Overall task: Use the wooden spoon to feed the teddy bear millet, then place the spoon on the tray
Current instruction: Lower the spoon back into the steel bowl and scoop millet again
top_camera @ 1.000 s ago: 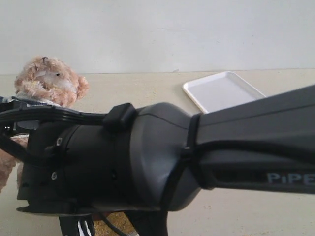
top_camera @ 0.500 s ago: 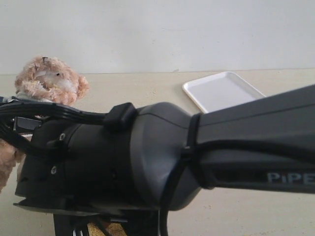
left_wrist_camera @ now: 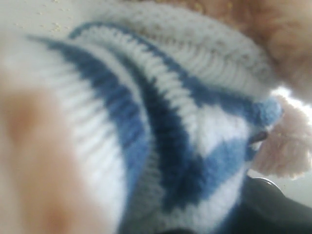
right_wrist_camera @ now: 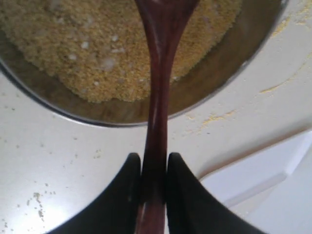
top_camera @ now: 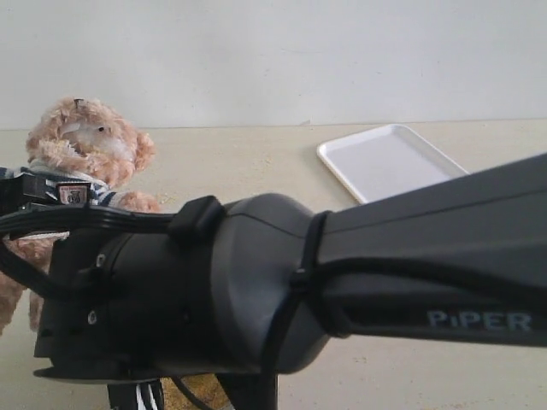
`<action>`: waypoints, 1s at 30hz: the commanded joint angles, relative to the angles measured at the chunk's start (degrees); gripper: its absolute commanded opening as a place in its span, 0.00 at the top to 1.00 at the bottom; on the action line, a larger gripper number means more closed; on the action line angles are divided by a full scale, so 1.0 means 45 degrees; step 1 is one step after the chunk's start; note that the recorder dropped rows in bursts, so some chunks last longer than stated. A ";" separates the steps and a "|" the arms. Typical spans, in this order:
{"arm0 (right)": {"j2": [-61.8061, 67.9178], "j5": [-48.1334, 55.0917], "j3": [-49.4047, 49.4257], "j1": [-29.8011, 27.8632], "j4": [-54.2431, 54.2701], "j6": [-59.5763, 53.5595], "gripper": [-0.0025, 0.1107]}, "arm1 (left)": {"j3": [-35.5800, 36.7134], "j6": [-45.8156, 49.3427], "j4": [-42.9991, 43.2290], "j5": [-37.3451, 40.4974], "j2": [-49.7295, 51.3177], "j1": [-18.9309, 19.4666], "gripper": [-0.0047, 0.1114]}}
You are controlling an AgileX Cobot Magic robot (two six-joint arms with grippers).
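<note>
The teddy bear [top_camera: 85, 145] sits at the far left, and its striped shirt [left_wrist_camera: 161, 122] fills the blurred left wrist view. My left gripper [top_camera: 47, 192] shows as a black part against the bear's shirt; its jaws are hidden. My right gripper [right_wrist_camera: 154, 161] is shut on the slim handle of the wooden spoon [right_wrist_camera: 158, 87]. The spoon's bowl reaches over the millet [right_wrist_camera: 97, 44], which is heaped in a round steel bowl [right_wrist_camera: 219, 83]. The white tray [top_camera: 389, 162] lies at the back right, and a corner of the tray [right_wrist_camera: 263, 180] shows beside the right gripper.
My right arm's large black body [top_camera: 282, 290] crosses the whole foreground of the exterior view and hides the steel bowl and most of the table. Loose millet specks [right_wrist_camera: 214, 117] lie on the white table around the bowl. A pale wall stands behind.
The right arm has shifted left and slightly down in the exterior view. More of the bear's striped shirt and the left gripper now shows above it.
</note>
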 commanded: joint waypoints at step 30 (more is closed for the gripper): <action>-0.1232 0.0021 0.0007 -0.1165 0.2774 0.0149 0.98 | -0.0074 0.0215 -0.0189 0.0123 -0.0036 0.0032 0.92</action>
